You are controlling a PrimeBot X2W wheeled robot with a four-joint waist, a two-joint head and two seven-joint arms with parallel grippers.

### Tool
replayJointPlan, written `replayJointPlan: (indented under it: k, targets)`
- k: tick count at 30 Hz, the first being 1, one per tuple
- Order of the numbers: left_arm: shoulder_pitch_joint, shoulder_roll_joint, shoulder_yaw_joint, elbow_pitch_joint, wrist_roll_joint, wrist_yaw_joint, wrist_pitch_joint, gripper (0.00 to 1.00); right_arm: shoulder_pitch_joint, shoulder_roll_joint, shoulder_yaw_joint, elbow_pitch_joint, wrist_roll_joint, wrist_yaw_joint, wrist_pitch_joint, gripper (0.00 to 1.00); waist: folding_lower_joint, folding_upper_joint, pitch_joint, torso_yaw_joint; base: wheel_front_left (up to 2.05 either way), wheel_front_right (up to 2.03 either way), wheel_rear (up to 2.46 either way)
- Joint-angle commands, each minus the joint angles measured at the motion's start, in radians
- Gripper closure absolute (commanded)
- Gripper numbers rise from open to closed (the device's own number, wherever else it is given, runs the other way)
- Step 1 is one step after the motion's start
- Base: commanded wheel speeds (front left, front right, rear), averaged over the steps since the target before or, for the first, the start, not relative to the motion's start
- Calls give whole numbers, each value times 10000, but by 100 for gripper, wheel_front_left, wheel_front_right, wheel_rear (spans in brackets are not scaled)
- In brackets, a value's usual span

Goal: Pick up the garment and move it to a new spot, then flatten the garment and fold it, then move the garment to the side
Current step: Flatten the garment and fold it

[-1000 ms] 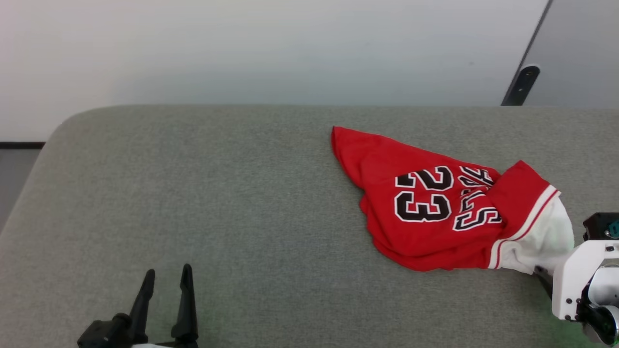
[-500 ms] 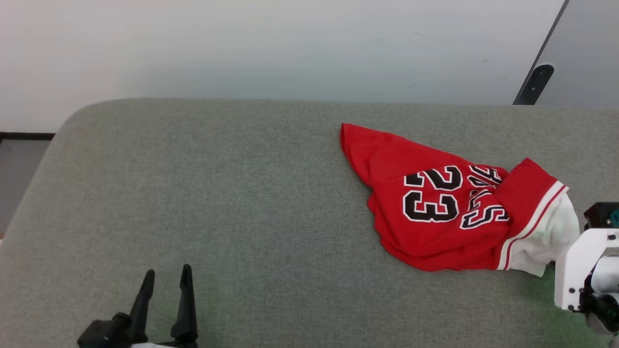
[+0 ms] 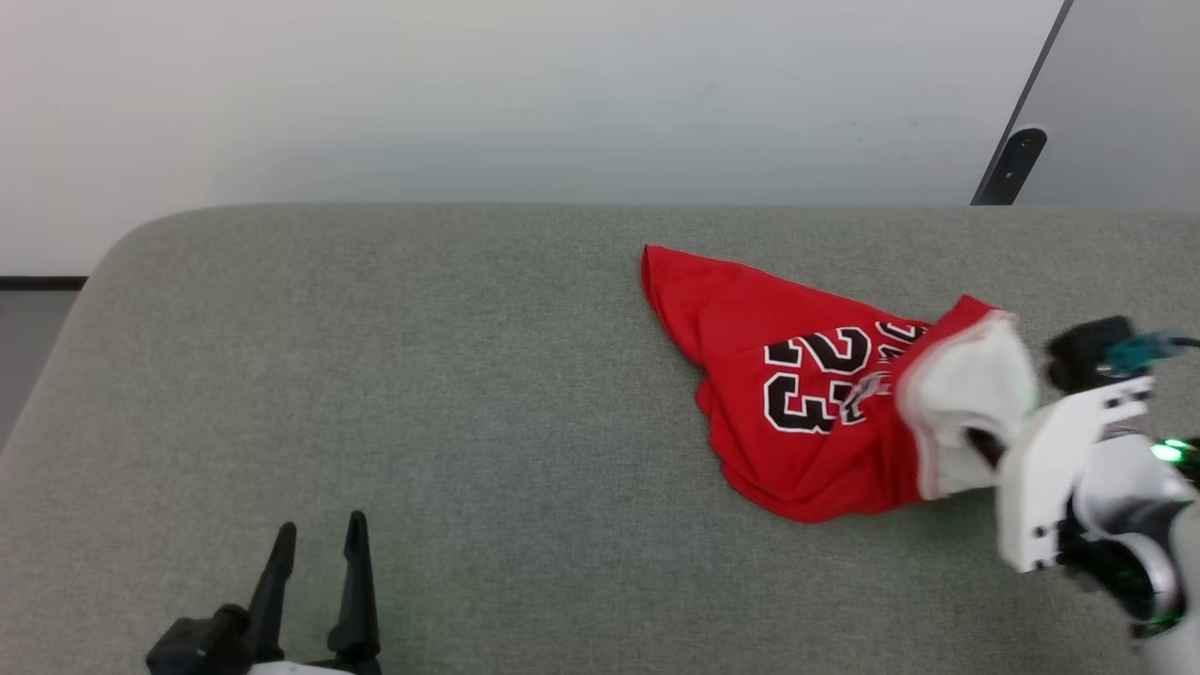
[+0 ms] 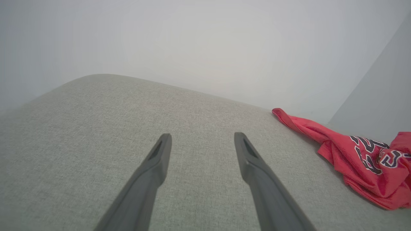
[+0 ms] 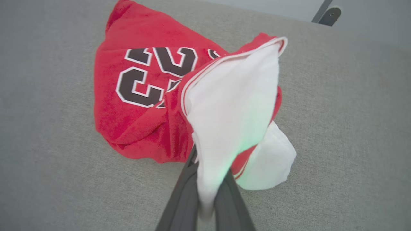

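The garment (image 3: pixel 787 375) is a red jersey with a black "23" print, crumpled at the right of the grey surface; it also lies at the right edge in the left wrist view (image 4: pixel 362 160). My right gripper (image 3: pixel 980 445) is shut on its white sleeve (image 5: pixel 231 109) and holds that end lifted above the red body (image 5: pixel 128 106), with the cloth pinched between the dark fingers (image 5: pixel 183 199). At the lower left my left gripper (image 3: pixel 314 572) stands open over bare fabric, far from the garment, its fingers (image 4: pixel 154 166) spread with nothing between them.
The grey upholstered surface (image 3: pixel 422 375) stretches wide to the left of the garment, with a rounded far-left corner. A pale wall runs behind it. A dark post (image 3: pixel 1008 164) leans at the back right beside a grey panel.
My right gripper has shut on the white sleeve and lifted it up and leftward over the red body, covering part of the print. The left gripper has stayed put.
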State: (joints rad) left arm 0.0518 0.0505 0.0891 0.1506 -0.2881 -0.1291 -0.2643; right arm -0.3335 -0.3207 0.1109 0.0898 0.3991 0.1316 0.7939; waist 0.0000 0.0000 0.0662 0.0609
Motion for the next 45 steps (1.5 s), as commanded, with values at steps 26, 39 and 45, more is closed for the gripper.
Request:
replayJointPlan:
  k: [26,39,45]
  targets:
    - [-443,3,-697,405,-279,-23,3,0,-1552,2131,5678,4288,1239,-14,-1123,100,0,0,-187,1292,0,0,0]
    - [-262,4,-330,331,-58,-22,3,0,-2452,1979,6170,4351,3017,-14,-1966,0,0,0,-485,488,0,0,0]
    - [-79,9,-222,81,-4,-22,3,0,-1743,775,5405,2464,2890,-14,-3877,0,0,0,-515,-101,0,0,0]
